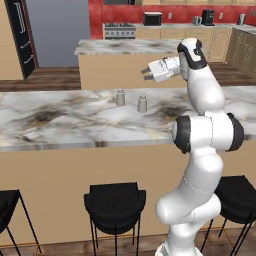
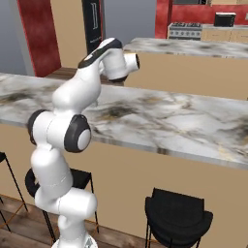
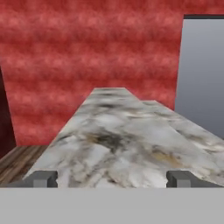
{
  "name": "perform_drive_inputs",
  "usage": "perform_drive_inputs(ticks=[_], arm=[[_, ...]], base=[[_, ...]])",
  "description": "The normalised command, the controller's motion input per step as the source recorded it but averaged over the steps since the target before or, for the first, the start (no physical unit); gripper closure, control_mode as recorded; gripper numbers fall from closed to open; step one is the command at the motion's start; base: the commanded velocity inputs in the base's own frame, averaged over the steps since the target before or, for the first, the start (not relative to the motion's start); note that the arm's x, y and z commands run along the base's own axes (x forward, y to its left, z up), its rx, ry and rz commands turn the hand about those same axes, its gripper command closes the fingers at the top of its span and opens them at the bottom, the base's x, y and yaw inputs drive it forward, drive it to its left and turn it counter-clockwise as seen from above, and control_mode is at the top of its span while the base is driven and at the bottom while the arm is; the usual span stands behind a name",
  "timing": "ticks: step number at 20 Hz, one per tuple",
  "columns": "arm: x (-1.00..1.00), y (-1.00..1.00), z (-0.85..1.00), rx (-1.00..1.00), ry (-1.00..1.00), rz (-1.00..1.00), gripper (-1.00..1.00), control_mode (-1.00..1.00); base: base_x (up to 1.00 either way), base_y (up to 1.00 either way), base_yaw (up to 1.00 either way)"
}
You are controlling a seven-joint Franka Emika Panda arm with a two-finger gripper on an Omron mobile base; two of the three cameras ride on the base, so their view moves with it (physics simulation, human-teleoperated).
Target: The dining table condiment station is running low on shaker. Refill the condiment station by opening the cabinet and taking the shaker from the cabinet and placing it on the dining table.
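Two small grey shakers (image 1: 120,97) (image 1: 142,103) stand upright close together on the marble top of the dining table (image 1: 60,120), forming the condiment station. My gripper (image 1: 145,74) hangs above the table, up and slightly right of them, pointing left along the counter. It is open and holds nothing. In the hand view the two fingertips (image 3: 43,178) stand wide apart over the marble of the dining table (image 3: 113,140), with the gripper (image 3: 112,179) empty. In the right base view the hand (image 2: 127,65) hovers over the dining table (image 2: 160,121). The cabinet is out of view.
Black stools (image 1: 115,205) (image 2: 178,215) stand along the table's near side. A second marble island (image 1: 125,47) lies behind it, with a stove (image 1: 119,31) and tan base cabinets (image 1: 215,40) at the back wall. A red wall (image 3: 87,52) faces the hand.
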Motion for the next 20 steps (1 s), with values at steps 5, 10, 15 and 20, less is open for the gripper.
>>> perform_drive_inputs(ticks=[5,10,15,20], arm=[[-0.8,0.02,0.82,-0.03,0.0,-0.06,-1.0,-1.0],[-1.0,0.08,0.43,-0.07,-0.18,-0.04,-1.0,-1.0],[-1.0,0.32,0.02,-0.19,-0.46,0.0,-1.0,-1.0],[-1.0,0.32,0.0,-0.22,-0.52,0.0,-1.0,-1.0]], base=[[0.0,0.0,0.0],[0.0,0.0,0.0],[0.0,0.0,0.0],[0.0,0.0,0.0]])
